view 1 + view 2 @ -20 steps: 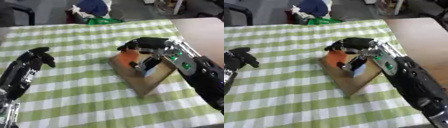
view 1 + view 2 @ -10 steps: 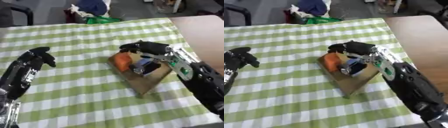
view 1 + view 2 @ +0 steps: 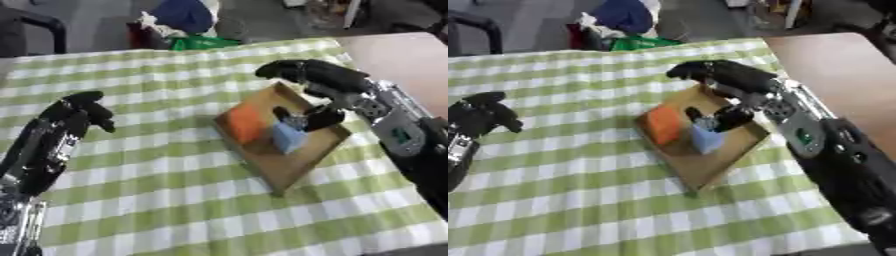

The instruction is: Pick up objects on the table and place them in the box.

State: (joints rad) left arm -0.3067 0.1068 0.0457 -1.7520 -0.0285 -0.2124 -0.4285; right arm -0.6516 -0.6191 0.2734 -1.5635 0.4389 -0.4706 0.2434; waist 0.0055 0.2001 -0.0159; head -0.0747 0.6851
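Right hand lifted higher over box, fingers open, empty, left hand curled, unmoved.

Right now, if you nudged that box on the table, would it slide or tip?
The box looks low and wide, so it would probably slide across the checked cloth rather than tip. It seems like light cardboard, though the orange block and blue block inside add some weight.
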